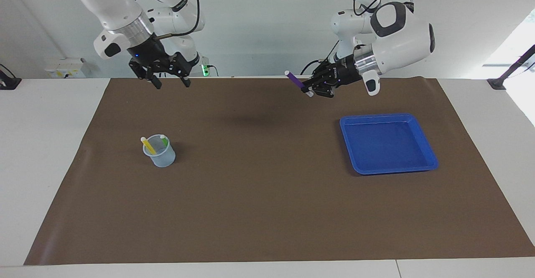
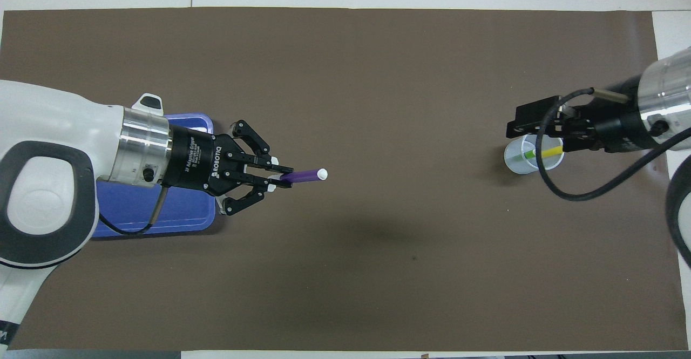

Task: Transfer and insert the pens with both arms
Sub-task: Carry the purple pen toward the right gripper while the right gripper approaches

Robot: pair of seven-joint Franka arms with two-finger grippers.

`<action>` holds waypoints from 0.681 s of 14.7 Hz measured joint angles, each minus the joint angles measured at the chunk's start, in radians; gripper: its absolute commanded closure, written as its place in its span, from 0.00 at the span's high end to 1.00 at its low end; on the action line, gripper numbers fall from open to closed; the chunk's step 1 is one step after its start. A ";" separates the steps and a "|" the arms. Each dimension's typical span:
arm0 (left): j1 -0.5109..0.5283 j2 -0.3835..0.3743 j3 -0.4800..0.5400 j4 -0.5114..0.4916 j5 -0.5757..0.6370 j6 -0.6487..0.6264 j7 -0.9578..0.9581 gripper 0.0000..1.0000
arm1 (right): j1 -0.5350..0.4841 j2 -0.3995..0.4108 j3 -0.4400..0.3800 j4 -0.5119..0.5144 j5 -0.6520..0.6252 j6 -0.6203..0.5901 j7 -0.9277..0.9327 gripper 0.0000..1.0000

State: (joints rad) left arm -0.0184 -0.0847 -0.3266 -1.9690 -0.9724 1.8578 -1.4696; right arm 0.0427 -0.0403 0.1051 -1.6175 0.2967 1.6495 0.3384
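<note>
- The left claw (image 1: 308, 89) is up in the air over the brown mat (image 1: 267, 211), between the blue tray (image 1: 430, 161) and the middle of the counter (image 1: 42, 144). Its fingertips are pinched together on the purple pen (image 1: 295, 80).
- That pen sticks out from the fingertips, tilted upward, with its whitish cap end pointing toward the right arm's end of the counter. It touches nothing but the claw.
- The right claw (image 1: 169, 82) hangs high over the mat too, its two fingers spread apart and gripping nothing. Seen from above, it overlaps the cup (image 2: 521, 160), but from across the counter it is plainly well above it.
- The clear cup stands on the mat toward the right arm's end. The yellow pen (image 1: 147, 144) and the green pen (image 1: 164, 141) lean inside it, cap ends up.
- The blue tray sits flat on the mat toward the left arm's end, with no pen in it.
</note>
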 measured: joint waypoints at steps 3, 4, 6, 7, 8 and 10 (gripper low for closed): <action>-0.093 -0.012 -0.001 -0.038 -0.033 0.160 -0.057 0.00 | 0.005 0.007 0.114 -0.001 0.080 0.119 0.117 1.00; -0.114 -0.015 -0.001 -0.054 -0.051 0.209 -0.064 0.00 | 0.006 0.009 0.153 -0.001 0.090 0.156 0.144 1.00; -0.137 -0.024 -0.001 -0.085 -0.093 0.284 -0.069 0.00 | 0.007 0.014 0.217 -0.008 0.092 0.215 0.187 1.00; -0.141 -0.029 -0.001 -0.098 -0.112 0.312 -0.070 0.00 | 0.008 0.016 0.241 -0.013 0.093 0.234 0.197 1.00; -0.144 -0.034 0.000 -0.107 -0.121 0.327 -0.074 0.00 | 0.008 0.018 0.259 -0.019 0.093 0.246 0.203 1.00; -0.145 -0.042 0.000 -0.113 -0.127 0.342 -0.086 0.00 | 0.007 0.021 0.281 -0.038 0.093 0.261 0.204 1.00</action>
State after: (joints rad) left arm -0.1630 -0.1264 -0.3266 -2.0816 -1.0998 2.2002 -1.5559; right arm 0.0502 -0.0193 0.3859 -1.6556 0.3894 1.9106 0.5420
